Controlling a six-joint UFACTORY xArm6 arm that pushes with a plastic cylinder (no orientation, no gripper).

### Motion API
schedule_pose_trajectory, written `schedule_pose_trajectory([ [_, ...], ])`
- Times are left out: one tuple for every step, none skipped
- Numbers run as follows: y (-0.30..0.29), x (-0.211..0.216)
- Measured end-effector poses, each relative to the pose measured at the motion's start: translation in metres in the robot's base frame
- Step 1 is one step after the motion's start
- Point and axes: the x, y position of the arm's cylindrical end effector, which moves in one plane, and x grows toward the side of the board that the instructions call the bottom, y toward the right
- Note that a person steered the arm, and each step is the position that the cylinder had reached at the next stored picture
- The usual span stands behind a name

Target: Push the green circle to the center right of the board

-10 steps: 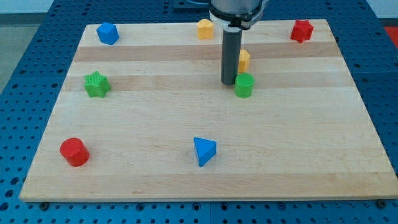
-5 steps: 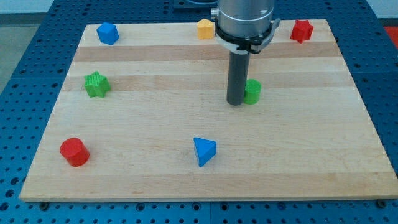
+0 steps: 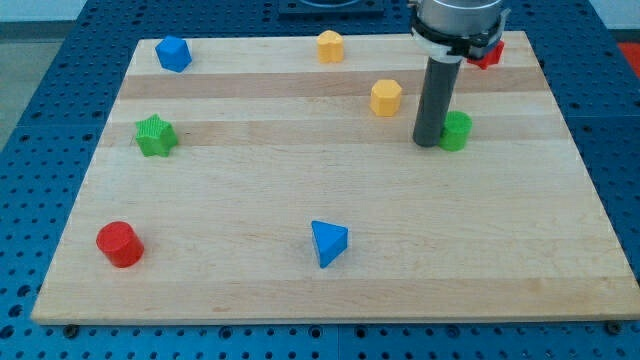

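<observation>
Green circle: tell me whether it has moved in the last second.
Yes. The green circle slid toward the view's right, away from the yellow hexagon, with my tip against its left side.

A pale wooden board [image 3: 300, 190] with 3 or 4 lighter and darker stripes along its length lies on a blue table [image 3: 40, 160] full of small holes in a regular grid. The blue surface shows past all 4 edges of the board. The light is even and soft, with only small shadows.
</observation>
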Motion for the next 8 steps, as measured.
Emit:
schedule_pose_trajectory([
  [0.000, -0.006],
  [0.000, -0.011],
  [0.006, -0.012],
  [0.014, -0.012],
  [0.024, -0.012],
  [0.038, -0.012],
  [0.055, -0.012],
  [0.066, -0.012],
])
